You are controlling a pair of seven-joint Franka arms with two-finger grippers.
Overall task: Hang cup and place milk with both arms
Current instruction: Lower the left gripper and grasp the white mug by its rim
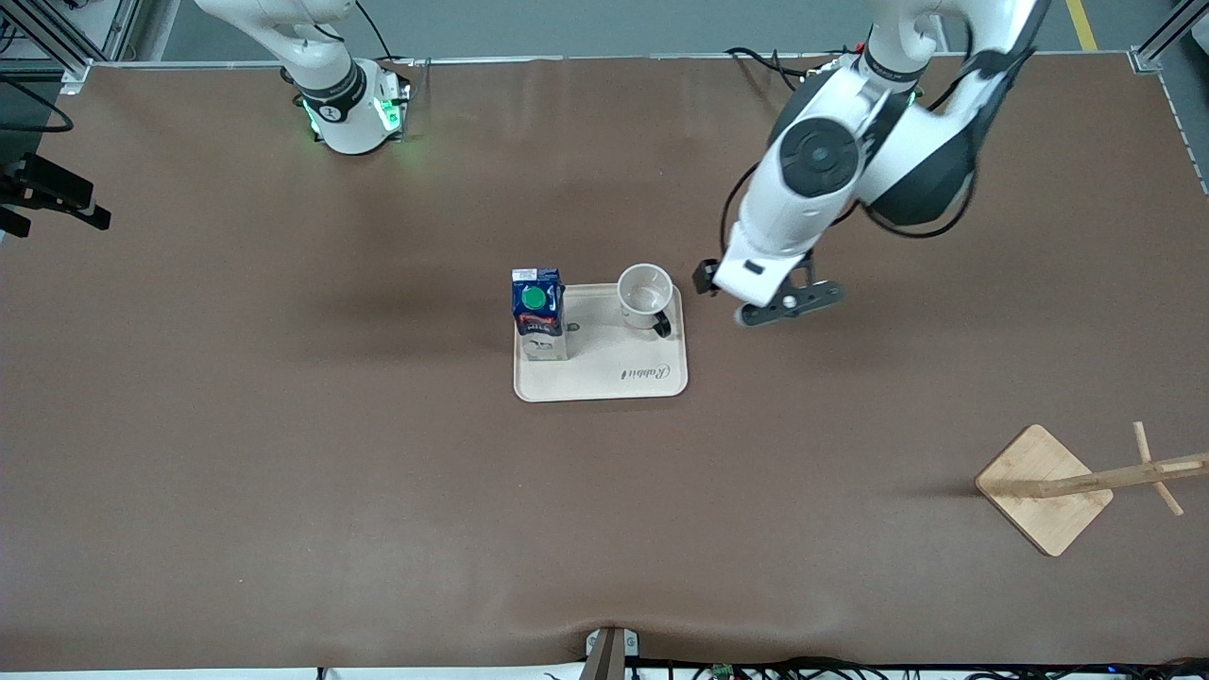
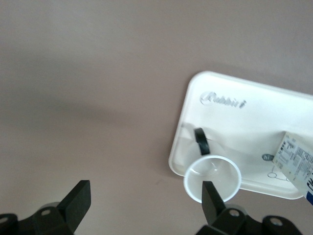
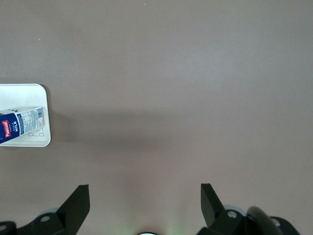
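**Cream tray holds both items, pincers spread**

Cream tray (image 1: 652, 382) mid-desk (image 1: 283, 453). Milk carton (image 1: 537, 314) upright at the tray's right-arm end; white cup (image 1: 646, 296) upright at its left-arm end, black handle facing the front camera. Left pincer (image 2: 144, 200) spread, holding nothing, over bare desk just beside the tray's cup end. Right pincer (image 3: 145, 198) spread, holding nothing, over bare desk toward the right arm's end. Wooden cup rack (image 1: 1077, 484) near the front camera, at the left arm's end.
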